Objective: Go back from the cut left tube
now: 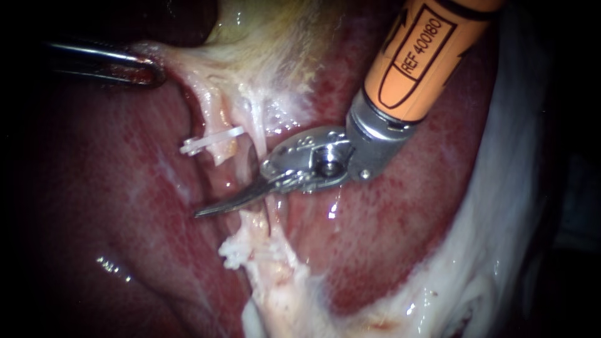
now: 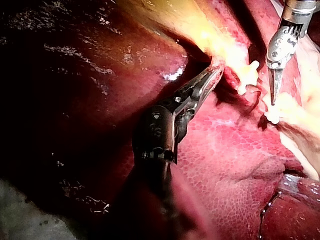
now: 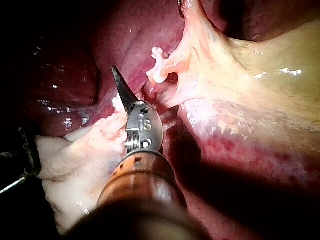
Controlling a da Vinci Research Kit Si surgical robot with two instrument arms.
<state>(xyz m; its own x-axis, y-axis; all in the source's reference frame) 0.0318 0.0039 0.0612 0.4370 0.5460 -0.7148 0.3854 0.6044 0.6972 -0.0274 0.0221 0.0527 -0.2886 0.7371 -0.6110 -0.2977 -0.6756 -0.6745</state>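
Though seemingly closed, tapered right instrument [image 1: 201, 213]

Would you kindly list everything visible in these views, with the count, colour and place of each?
liver: one, dark red, beneath and around everything else.
gallbladder: one, pale yellow, above the tube in the endoscope view.
cut tube: one, pale pink, its two ends apart, below the gallbladder.
clips: two, white, one on each cut end; the lower is less clear.
white tissue: one band, white, along the liver's edge.
left instrument: one, dark metal, jaws shut on the gallbladder's edge.
right instrument: one, orange shaft, jaws shut and empty, across the gap between the cut ends.
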